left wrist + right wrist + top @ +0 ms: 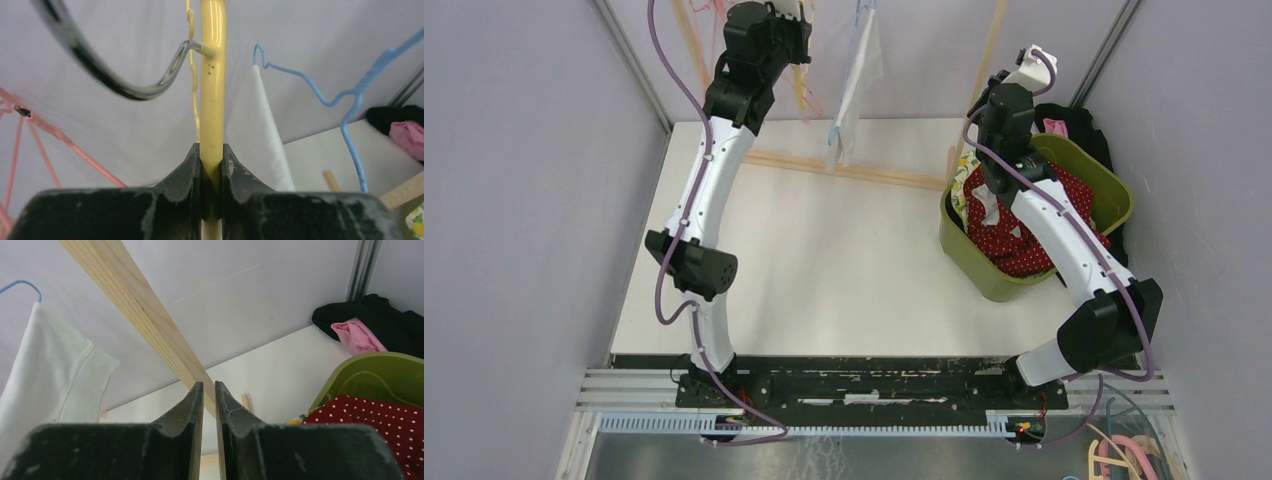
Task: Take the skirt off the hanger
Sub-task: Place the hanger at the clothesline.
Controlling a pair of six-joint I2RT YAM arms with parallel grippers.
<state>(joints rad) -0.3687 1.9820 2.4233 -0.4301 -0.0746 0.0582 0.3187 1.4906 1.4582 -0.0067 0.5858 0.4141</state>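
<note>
Left wrist view: my left fingers [195,162] pinch the yellow plastic hanger [212,100], its bar upright between them. My right fingers [196,395] are almost pressed together with nothing between them. Red white-dotted skirt [1024,245] lies bunched in the olive-green plastic basket [1114,190] on the white worktop [824,260], well apart from the hanger.

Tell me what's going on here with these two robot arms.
The left pincer, up high, is shut on a yellow hanger; no clothing shows on the part in view. The right pincer hangs beside a wooden post, nearly closed and empty, near a green basket holding red polka-dot cloth. A white garment hangs nearby.
</note>
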